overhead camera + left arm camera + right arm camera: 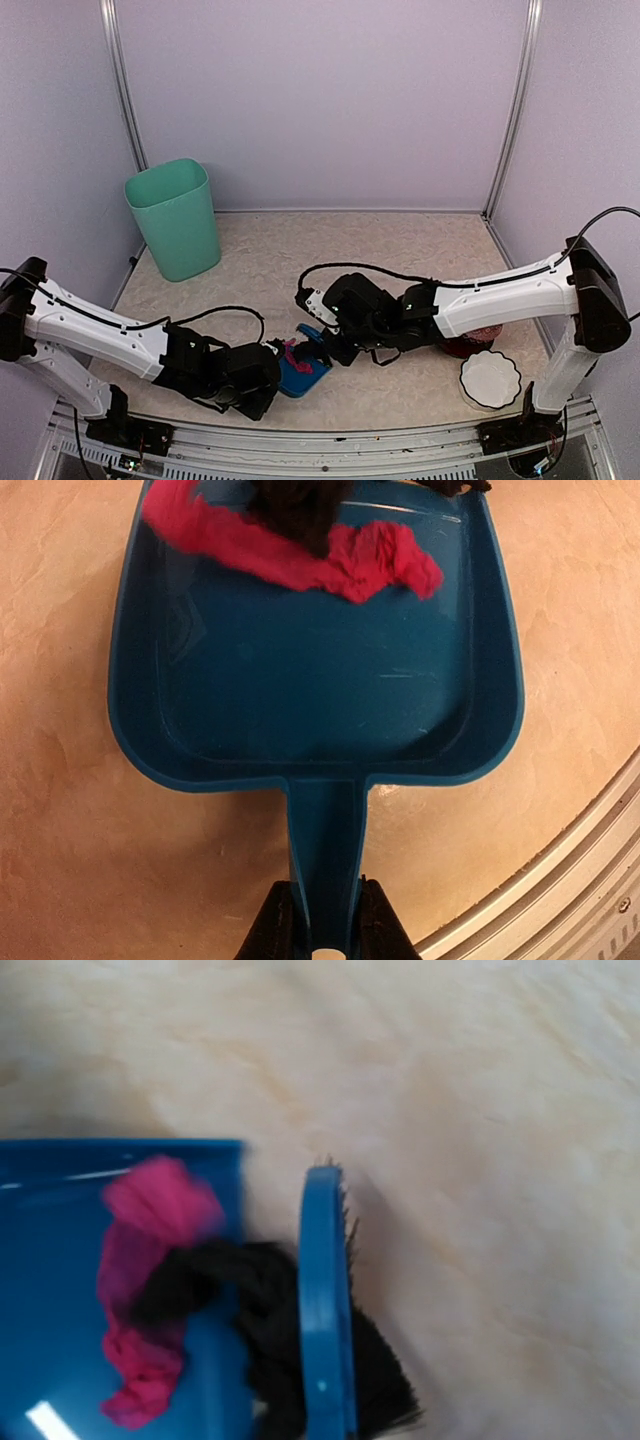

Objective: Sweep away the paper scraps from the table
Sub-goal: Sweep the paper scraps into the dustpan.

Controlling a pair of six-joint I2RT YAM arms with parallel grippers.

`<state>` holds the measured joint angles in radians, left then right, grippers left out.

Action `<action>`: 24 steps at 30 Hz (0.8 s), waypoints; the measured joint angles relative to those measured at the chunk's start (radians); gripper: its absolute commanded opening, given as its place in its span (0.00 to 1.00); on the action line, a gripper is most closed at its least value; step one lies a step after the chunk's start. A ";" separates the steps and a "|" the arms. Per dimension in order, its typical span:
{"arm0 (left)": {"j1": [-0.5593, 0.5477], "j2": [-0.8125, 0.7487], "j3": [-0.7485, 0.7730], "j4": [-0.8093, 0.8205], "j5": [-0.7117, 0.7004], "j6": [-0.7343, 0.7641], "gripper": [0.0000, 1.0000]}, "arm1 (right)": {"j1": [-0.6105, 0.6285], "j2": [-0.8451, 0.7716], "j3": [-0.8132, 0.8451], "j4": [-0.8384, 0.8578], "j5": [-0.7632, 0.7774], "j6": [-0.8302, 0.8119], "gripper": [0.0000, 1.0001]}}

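Crumpled pink and black paper scraps (300, 560) lie in a glossy blue plastic dustpan (320, 700). The left hand (324, 922) clamps its handle; the right hand (330, 330) has an unclear grip.

The dustpan (320, 700) is glossy smooth plastic, the paper scraps (300, 562) crumpled (matt).

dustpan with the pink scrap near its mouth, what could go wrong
The pink scrap lies at the dustpan's open mouth, so it may slide back out. The black scrap touches the brush bristles and could be dragged out. The left fingers grip only the handle, so it might pivot.
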<state>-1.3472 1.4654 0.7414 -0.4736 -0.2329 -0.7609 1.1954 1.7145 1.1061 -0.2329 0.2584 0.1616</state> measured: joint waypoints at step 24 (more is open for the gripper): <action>0.011 0.007 -0.130 0.271 -0.085 0.008 0.00 | 0.052 -0.106 0.005 -0.026 0.073 0.027 0.00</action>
<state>-1.3357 1.4727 0.6113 -0.2024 -0.3176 -0.7525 1.2472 1.6081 1.1107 -0.2584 0.3313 0.1883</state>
